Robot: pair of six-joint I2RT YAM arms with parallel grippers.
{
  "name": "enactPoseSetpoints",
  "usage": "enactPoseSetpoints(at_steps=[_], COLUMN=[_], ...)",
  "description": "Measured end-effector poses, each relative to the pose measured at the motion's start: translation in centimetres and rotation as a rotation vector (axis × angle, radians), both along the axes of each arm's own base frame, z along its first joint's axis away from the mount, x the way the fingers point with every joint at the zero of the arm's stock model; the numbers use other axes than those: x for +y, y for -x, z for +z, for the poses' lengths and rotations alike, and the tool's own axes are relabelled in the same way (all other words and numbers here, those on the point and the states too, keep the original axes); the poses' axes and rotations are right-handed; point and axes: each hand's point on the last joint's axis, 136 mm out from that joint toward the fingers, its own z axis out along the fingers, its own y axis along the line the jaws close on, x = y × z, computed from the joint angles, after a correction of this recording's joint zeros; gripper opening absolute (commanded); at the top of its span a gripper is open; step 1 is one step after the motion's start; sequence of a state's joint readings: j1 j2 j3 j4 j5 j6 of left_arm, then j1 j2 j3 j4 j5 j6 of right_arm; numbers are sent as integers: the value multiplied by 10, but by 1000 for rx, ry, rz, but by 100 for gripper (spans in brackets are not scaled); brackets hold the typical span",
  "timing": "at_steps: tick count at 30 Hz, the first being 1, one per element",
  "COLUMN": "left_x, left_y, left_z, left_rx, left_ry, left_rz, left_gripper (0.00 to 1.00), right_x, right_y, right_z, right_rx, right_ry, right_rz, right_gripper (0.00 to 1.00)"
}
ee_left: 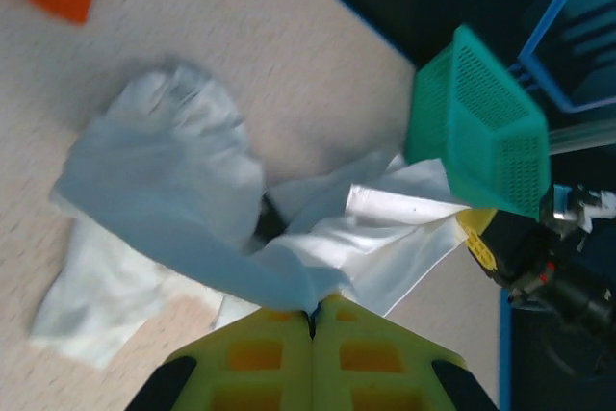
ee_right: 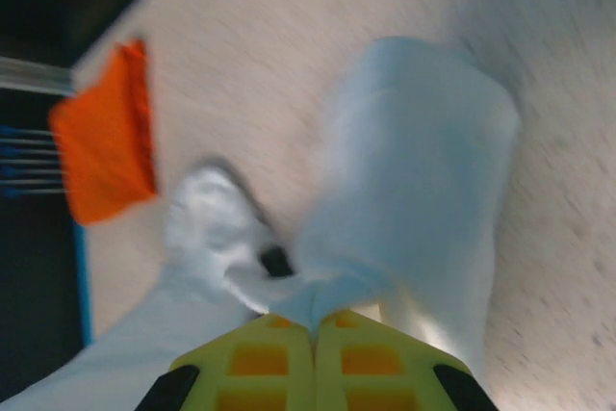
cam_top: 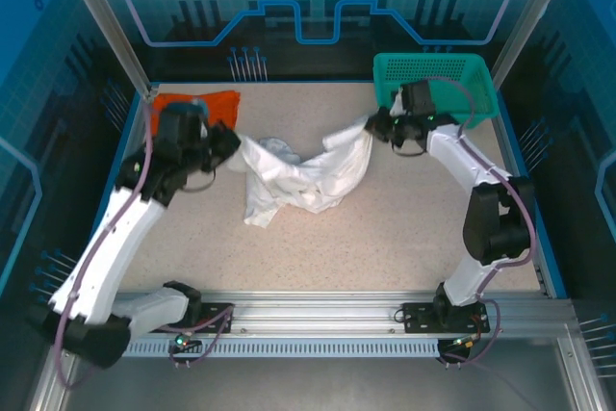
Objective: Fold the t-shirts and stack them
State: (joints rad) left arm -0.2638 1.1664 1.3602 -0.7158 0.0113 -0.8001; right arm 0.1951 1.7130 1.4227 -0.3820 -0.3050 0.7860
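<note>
White shirt (cam_top: 303, 180) lies crumpled across the middle of the tabletop (cam_top: 385, 238), strung between my two arms. My left gripper (cam_top: 231, 143) is clenched on the cloth at its left end, and my right gripper (cam_top: 373, 127) is clenched on a fold at its right end. In each wrist view the yellow jaws meet with white fabric pinched at their tips.

What matters for the next move is that the white shirt's long axis runs left to right from one gripper to the other, sagging and twisted in between, with most of the bulk heaped nearer my left side. I judge it needs drawing apart along that line to spread flat before any fold.

The orange shirt (cam_top: 197, 105) sits at the far left corner, just behind my left gripper. The basket (cam_top: 438, 74) stands just behind my right one.
</note>
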Motion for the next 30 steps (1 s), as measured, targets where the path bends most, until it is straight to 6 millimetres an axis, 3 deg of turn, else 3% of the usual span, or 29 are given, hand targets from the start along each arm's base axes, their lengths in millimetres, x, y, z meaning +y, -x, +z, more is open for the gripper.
enactPoseSetpoints(at_steps=[5,9,11,14,16,19,21,23,25,27,30], left_x=[10,15,17,20,23,28,28,22,13,6,-4], left_y=[-97,-168,-190,-194,-181,-146,-114,-66,-17,29,87], left_z=[53,103,134,180,209,253,273,281,275,253,188], left_rx=[-76,-206,-294,-434,-515,-631,-691,-741,-766,-774,-713], left_ry=[89,132,147,158,161,154,144,138,138,134,150], left_rz=[-13,-59,-82,-112,-130,-159,-186,-227,-276,-312,-363], left_gripper=[0,0,0,0,0,0,0,0,0,0,0], right_x=[-12,-25,-31,-36,-37,-39,-42,-44,-45,-47,-50], right_y=[-46,-91,-110,-121,-117,-98,-74,-36,10,58,130], right_z=[112,167,183,203,222,255,266,263,250,229,175], right_rx=[-203,-293,-316,-347,-381,-442,-461,-464,-456,-454,-423], right_ry=[-115,-213,-248,-263,-267,-268,-252,-232,-210,-180,-133], right_rz=[-52,-86,-98,-105,-100,-68,-51,-42,-35,-31,-29], right_gripper=[0,0,0,0,0,0,0,0,0,0,0])
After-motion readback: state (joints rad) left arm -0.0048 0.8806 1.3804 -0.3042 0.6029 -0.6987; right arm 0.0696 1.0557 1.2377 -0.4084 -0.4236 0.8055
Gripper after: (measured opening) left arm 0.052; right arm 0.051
